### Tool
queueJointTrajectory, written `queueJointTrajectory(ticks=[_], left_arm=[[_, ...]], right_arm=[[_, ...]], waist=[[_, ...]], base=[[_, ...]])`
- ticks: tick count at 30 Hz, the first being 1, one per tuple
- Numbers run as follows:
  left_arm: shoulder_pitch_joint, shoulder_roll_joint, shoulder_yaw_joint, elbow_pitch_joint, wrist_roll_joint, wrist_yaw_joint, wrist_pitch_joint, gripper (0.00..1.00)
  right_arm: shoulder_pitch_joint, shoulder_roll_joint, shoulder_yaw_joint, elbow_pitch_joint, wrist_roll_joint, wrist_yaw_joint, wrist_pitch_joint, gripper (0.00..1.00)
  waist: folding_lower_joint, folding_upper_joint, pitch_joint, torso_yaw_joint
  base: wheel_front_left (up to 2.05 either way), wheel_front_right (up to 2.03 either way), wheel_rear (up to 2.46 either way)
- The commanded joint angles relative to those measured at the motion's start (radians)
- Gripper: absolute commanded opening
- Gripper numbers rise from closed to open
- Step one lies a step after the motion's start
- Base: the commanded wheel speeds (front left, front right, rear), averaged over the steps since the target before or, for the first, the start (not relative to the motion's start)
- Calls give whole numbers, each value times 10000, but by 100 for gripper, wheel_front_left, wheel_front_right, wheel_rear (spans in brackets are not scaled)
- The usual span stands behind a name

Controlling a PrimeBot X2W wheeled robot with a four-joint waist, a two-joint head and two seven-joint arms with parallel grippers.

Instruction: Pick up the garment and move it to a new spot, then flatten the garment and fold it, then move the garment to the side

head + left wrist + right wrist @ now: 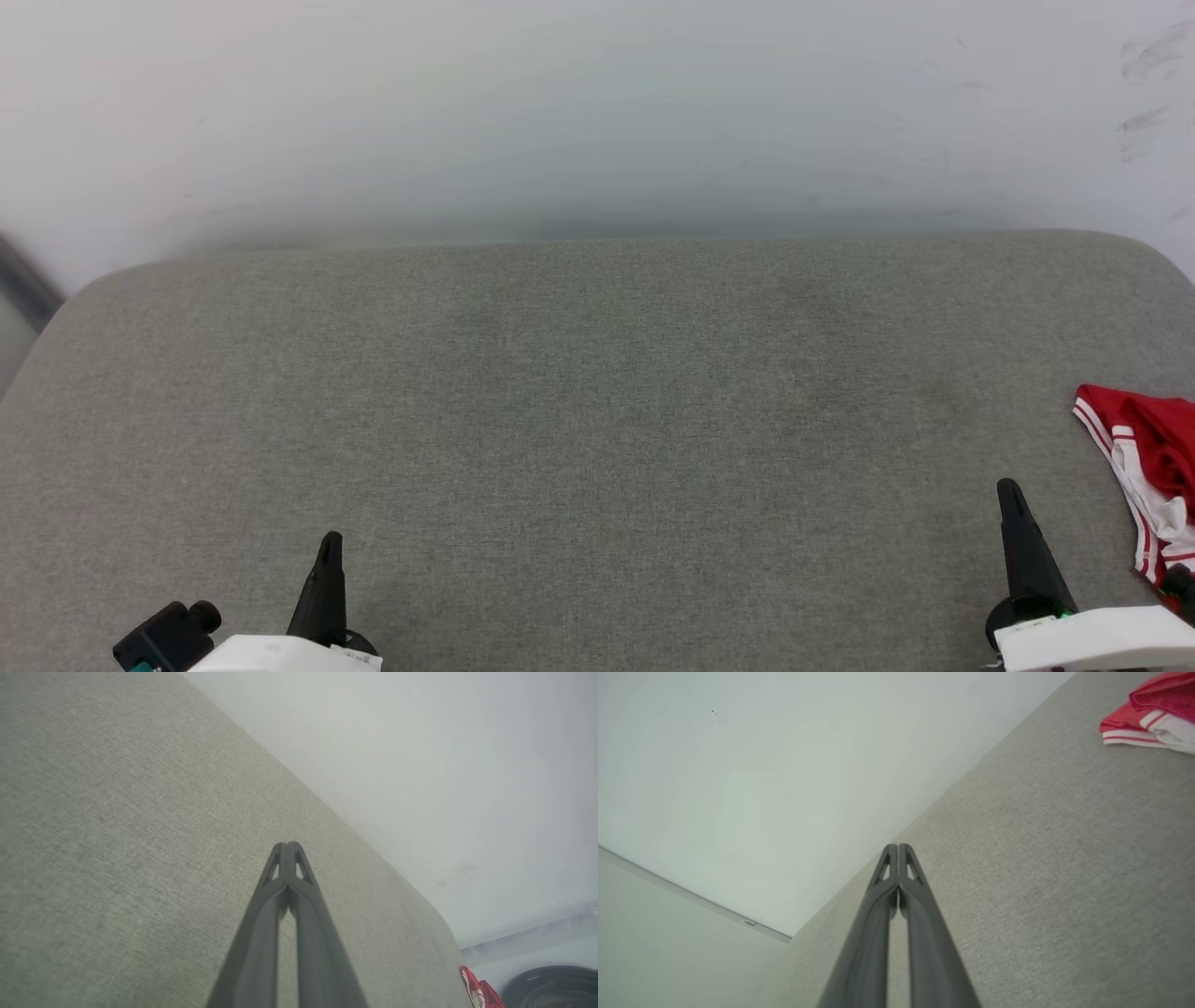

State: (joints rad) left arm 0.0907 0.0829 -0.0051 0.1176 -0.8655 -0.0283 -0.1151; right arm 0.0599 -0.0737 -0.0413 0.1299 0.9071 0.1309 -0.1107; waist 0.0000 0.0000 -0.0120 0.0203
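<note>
left gripper (pixel 329 541), at 7 o'clock in the head view, hangs with jaws pressed shut over the grey table (pixel 597 392); right gripper (pixel 1006 487), at 4 o'clock, is likewise closed and empty. the garment (pixel 1144 448) lies crumpled at the table's right edge, 3 o'clock, near the right gripper toward its 2 o'clock, its visible length running 12 to 6. the right arm is clearly nearer.
</note>
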Motion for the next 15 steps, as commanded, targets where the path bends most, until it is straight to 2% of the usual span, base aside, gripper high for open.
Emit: queueJointTrajectory(ticks=[1,15], left_arm=[[-295,59,39,-52,-327,-101,69,0],[-700,86,165,239,-2108,-321,470,0]], right_arm=[[-242,-94,-11,-43,322,0,82,0],[-585,-108,-62,220,1980,0,495,0]], waist=[[0,0,2,-3],[0,0,29,-38]], base=[[0,0,0],[0,0,0]])
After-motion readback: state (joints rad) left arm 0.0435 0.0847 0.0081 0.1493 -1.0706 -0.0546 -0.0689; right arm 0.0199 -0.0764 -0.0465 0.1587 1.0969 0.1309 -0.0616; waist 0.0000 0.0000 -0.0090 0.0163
